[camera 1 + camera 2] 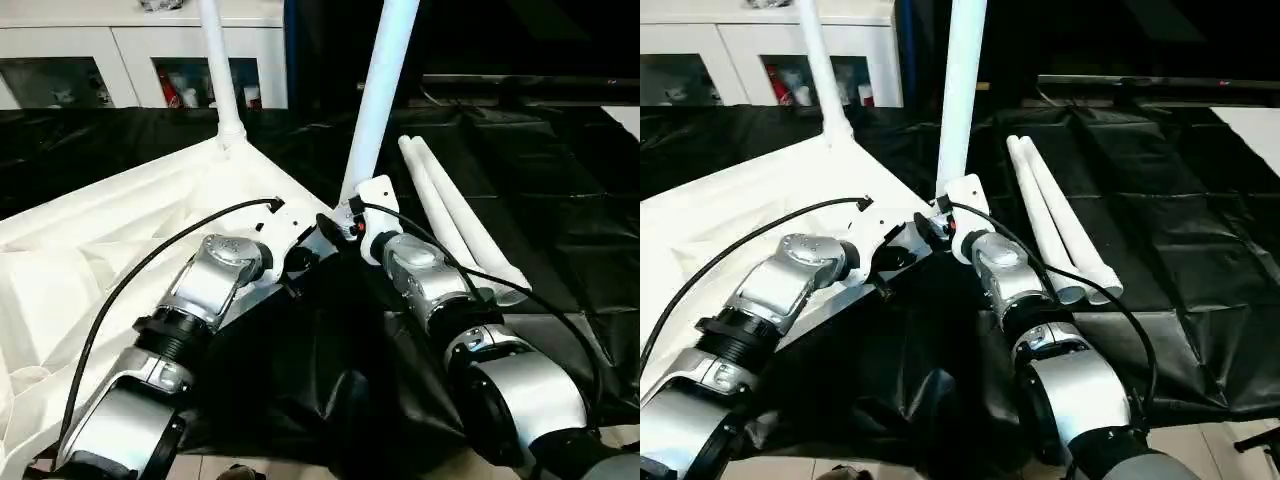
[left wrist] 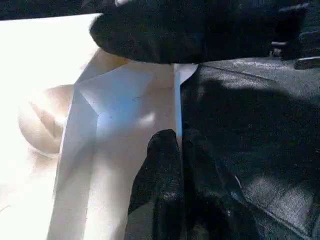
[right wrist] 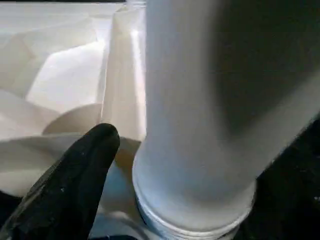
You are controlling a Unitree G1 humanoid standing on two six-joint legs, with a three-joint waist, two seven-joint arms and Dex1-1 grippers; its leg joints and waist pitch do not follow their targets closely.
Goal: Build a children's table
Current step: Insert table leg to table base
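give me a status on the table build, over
Left gripper shut, pinching tabletop edge. Right gripper open around the near leg at its socket. Two legs loose on the cloth.

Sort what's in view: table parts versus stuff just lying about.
Job: upturned tabletop; far leg, already socketed; near leg, at the corner by the right tool; two spare legs on the black sheet.
Lying about: white cabinet with glass doors.

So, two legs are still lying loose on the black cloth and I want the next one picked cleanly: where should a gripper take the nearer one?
Grip the loose leg mid-shaft from above, fingers straddling it. It lies flat, its twin alongside on the tabletop side, so an inner finger has little room.
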